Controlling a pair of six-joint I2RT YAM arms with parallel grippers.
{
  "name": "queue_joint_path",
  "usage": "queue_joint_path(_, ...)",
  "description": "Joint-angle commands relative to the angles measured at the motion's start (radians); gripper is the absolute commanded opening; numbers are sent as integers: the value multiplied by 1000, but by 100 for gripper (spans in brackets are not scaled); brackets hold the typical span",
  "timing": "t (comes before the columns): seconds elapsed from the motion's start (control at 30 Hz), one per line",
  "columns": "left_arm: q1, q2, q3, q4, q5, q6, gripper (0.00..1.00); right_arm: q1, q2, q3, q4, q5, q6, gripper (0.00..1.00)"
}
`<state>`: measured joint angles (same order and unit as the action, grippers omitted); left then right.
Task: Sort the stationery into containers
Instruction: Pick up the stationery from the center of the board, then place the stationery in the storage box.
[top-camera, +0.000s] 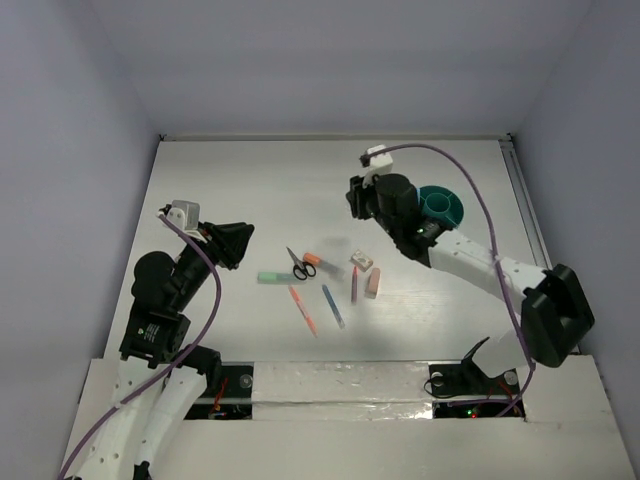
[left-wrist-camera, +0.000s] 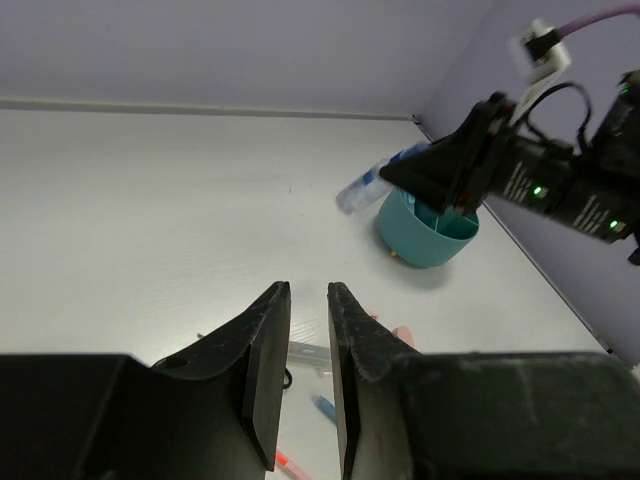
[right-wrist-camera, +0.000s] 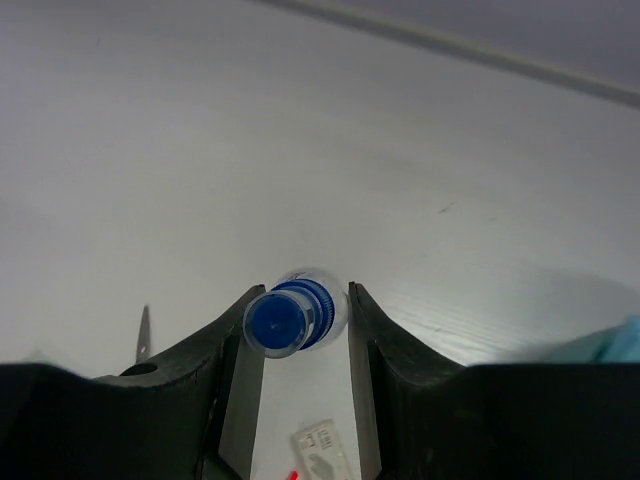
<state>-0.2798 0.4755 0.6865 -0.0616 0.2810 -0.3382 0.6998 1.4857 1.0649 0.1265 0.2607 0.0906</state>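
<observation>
Right gripper (right-wrist-camera: 303, 300) grips the small blue-capped bottle (right-wrist-camera: 290, 322) between its fingers, cap toward the wrist camera. The bottle is raised above the table (top-camera: 250, 190), well to the left of the teal cup (left-wrist-camera: 425, 235). Left gripper (left-wrist-camera: 308, 292) has its jaws narrowly apart with nothing between them. Scissors (top-camera: 301, 263), blue pen (top-camera: 333, 306) and pink eraser (top-camera: 372, 283) lie mid-table, apart from the cup.

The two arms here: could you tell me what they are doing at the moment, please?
They are sorting stationery. The right gripper holds the small blue-capped bottle, lifted off the table well to the left of the teal cup. The left gripper hovers near the pile, jaws narrowly apart and empty. The scissors, green marker, pens and pink eraser lie loose mid-table, not yet sorted.
</observation>
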Motion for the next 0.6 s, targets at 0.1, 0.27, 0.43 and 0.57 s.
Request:
queue_joint_path(0.1, 2, -17, -4, 55, 11, 7, 20, -204, -192, 9, -36, 235, 38, 8)
queue_joint_path(0.27, -7, -12, -5, 55, 12, 7, 20, -286, -268, -3, -103, 273, 61, 7)
queue_joint_path(0.43, -7, -12, -5, 55, 11, 5, 20, -330, -266, -9, -165, 344, 64, 7)
queue_joint_path(0.57, -7, -9, -5, 55, 12, 5, 20, -341, -266, -35, -182, 333, 83, 7)
